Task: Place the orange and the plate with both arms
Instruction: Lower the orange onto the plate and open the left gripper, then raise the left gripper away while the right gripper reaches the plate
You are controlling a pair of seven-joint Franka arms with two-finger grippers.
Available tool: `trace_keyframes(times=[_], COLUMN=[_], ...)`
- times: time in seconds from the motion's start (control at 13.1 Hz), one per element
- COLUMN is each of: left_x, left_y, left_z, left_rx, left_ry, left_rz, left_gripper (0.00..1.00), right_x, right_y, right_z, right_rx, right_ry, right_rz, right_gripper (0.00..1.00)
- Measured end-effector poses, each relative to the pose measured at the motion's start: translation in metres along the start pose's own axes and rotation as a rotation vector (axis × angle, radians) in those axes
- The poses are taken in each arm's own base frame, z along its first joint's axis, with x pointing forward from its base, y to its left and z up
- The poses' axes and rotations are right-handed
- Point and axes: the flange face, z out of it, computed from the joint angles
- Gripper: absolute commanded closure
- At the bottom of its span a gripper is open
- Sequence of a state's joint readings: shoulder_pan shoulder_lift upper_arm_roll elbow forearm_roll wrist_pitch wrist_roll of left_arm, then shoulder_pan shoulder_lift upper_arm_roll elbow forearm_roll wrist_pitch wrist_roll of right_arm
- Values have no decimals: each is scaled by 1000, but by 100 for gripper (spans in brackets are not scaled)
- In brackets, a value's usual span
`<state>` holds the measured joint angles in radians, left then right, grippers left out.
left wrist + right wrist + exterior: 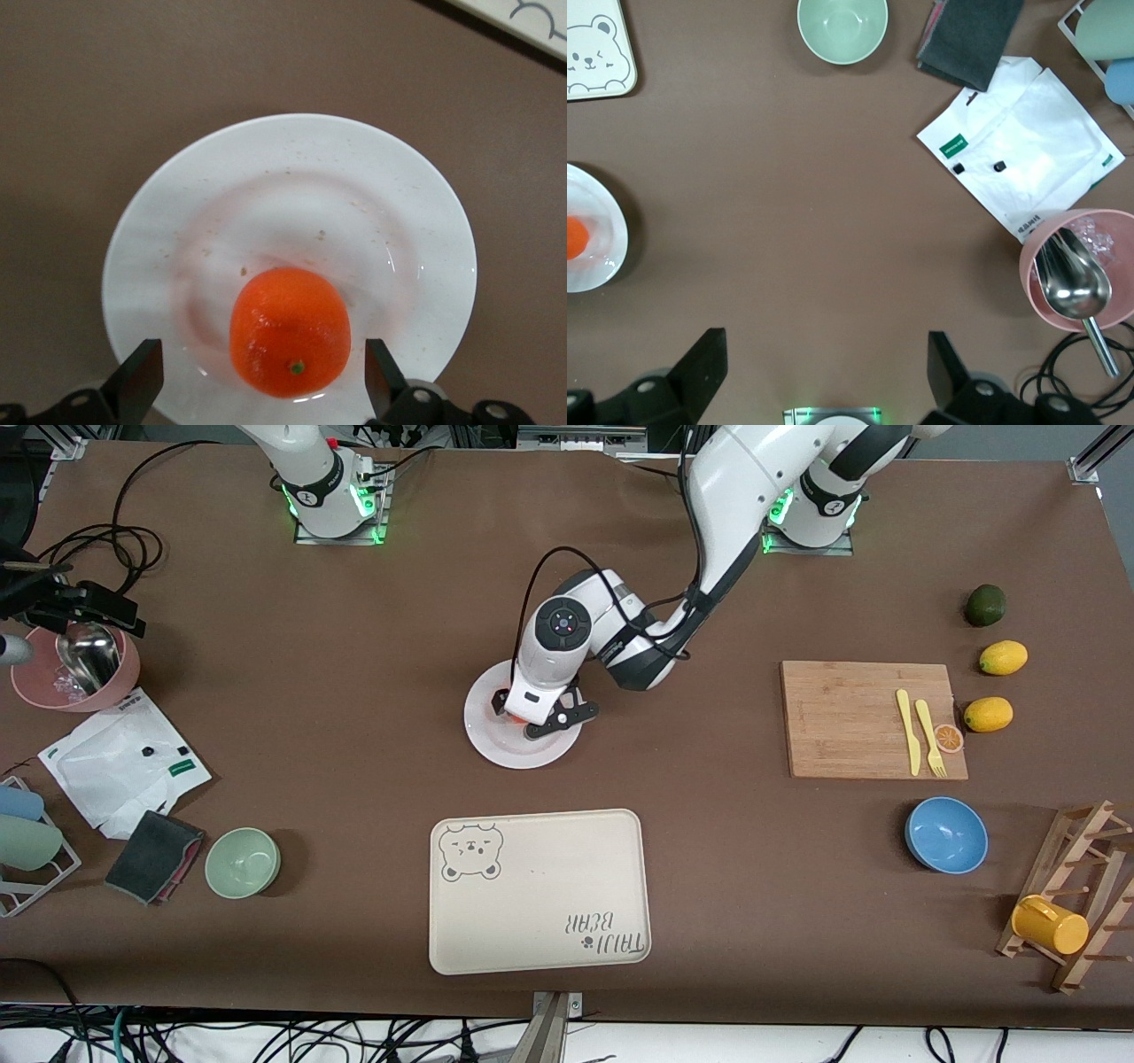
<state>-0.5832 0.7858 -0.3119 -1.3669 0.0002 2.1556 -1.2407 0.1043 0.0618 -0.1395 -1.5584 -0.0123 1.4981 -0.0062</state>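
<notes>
The orange (291, 332) lies on the white plate (292, 177) in the middle of the table, dimple up. My left gripper (261, 381) is low over the plate, open, with one finger on each side of the orange and a gap on both sides. In the front view the left hand (529, 722) covers most of the orange (501, 703) and part of the plate (496, 748). My right gripper (824, 354) is open and empty, held high over the table by its own base. It sees the plate (602, 230) and the orange (574, 237) at the picture's edge.
A cream bear-print tray (540, 890) lies nearer the front camera than the plate. A cutting board (842, 717) with yellow cutlery, lemons (988, 714) and a blue bowl (946, 834) are toward the left arm's end. A green bowl (243, 862), white bag (124, 762) and pink bowl (75, 669) are toward the right arm's end.
</notes>
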Motion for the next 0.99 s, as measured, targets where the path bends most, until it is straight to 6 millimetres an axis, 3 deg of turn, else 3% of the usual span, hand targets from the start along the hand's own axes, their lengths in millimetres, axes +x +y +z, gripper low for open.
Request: trace_keyframes(times=[0.23,0.46,0.76,0.99], left_x=[14,54,130,165], left_y=[-23,-66,-146,-205], left_z=[-76,-141,-217,-273], left_rx=[92,169,207,204], left_ry=[0,-17,-63,-81], left_rz=[8,61,177,252], left_gripper=[0,0,0,0], right_x=[23,46,70,81], right_y=[-7,-13,-34,-55], right_z=[32,80,147,181], right_rx=[-9,-20,73,227], right_ry=[-31,-115,-227,-275], right_rz=[-8,-12,-15,6], right_gripper=[0,0,0,0])
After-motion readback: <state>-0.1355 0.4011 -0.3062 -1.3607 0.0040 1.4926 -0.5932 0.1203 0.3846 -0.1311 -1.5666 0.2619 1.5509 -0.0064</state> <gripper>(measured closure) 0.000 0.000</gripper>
